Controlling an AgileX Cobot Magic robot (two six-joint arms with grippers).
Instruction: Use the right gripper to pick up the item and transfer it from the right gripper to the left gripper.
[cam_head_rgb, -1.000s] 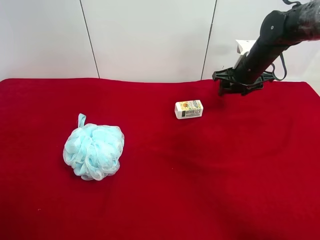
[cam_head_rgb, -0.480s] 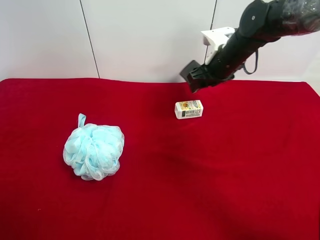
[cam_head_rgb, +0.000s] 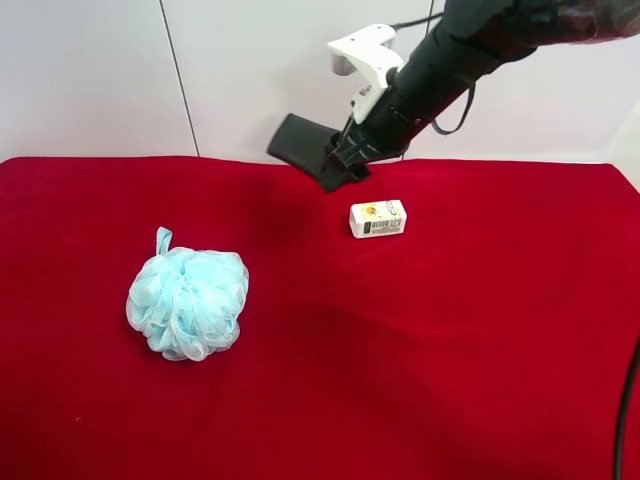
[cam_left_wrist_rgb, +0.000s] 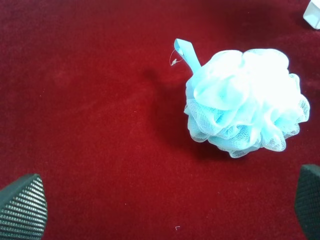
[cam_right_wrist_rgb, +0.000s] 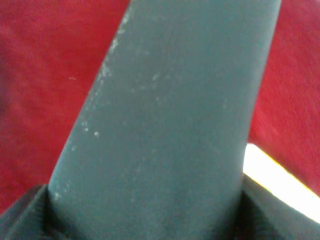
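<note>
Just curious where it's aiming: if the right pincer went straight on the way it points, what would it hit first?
Probably bare red cloth. The right pincer slants down, away from the small box and towards the blue bath puff side, though depth is hard to judge.

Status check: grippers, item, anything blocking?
Left gripper open, clear of the blue pouf. Right gripper airborne near the small box, fingers unreadable. Both items loose on red cloth. Nothing blocking.

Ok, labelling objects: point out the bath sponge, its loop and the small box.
bath sponge (cam_head_rgb: 188, 303), exterior high view, mesh centre.
loop (cam_left_wrist_rgb: 186, 52), left wrist view, mid-strap.
small box (cam_head_rgb: 378, 218), exterior high view, labelled side.
</note>
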